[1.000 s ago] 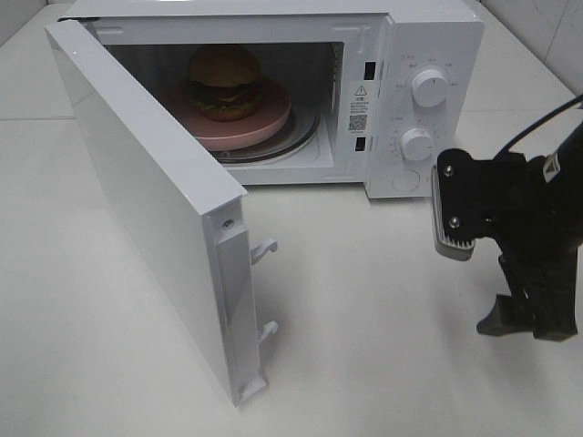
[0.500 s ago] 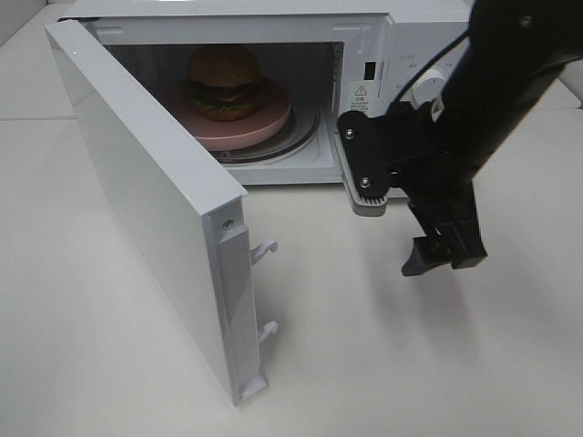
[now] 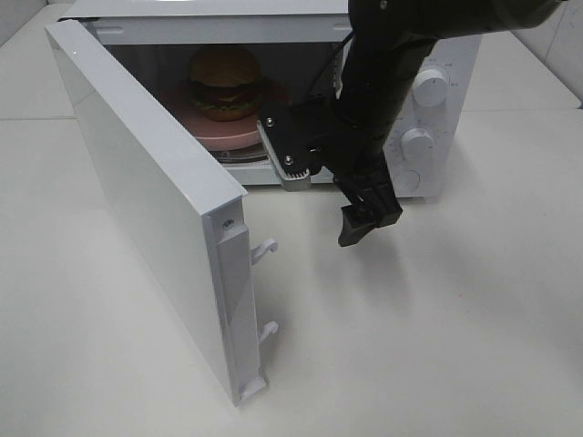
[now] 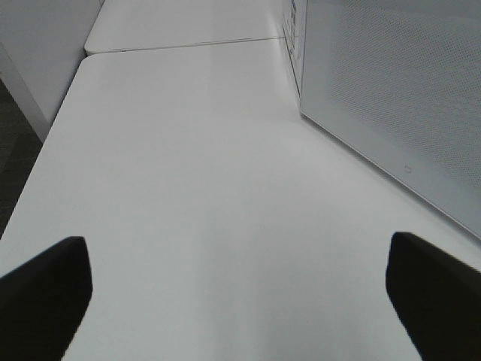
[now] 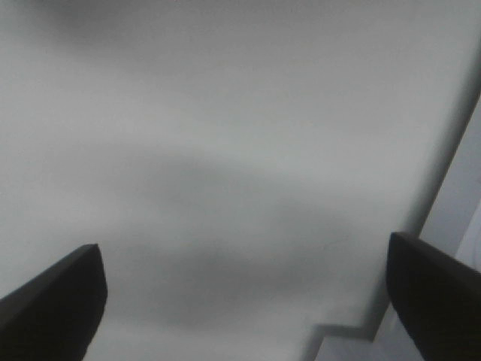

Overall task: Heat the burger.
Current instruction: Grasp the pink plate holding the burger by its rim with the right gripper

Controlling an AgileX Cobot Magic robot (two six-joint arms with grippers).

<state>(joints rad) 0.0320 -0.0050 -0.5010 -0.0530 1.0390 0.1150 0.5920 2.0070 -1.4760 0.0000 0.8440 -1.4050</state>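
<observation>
The burger (image 3: pixel 225 82), with a golden-brown bun, lettuce and a dark patty, sits on a round pink plate (image 3: pixel 239 135) inside the white microwave (image 3: pixel 460 64). Its door (image 3: pixel 146 200) stands wide open to the left. My right gripper (image 3: pixel 323 196) hangs open just in front of the oven's opening, right of the plate, with nothing between its fingers; its arm covers part of the control panel. The right wrist view shows only a blurred white surface between the open right gripper (image 5: pixel 240 301). My left gripper (image 4: pixel 240 301) is open over bare table beside the door's outer face (image 4: pixel 391 98).
Two white knobs (image 3: pixel 430 86) (image 3: pixel 417 144) sit on the microwave's right panel. Door latch hooks (image 3: pixel 264 248) stick out from the door's free edge. White table (image 3: pixel 410 346) spreads in front of and right of the oven; its left edge (image 4: pixel 45 143) drops to dark floor.
My right arm has swung left from the table's right side, past the control panel, to the front of the oven's opening. The gripper stayed open. Burger, plate and door have not moved.
</observation>
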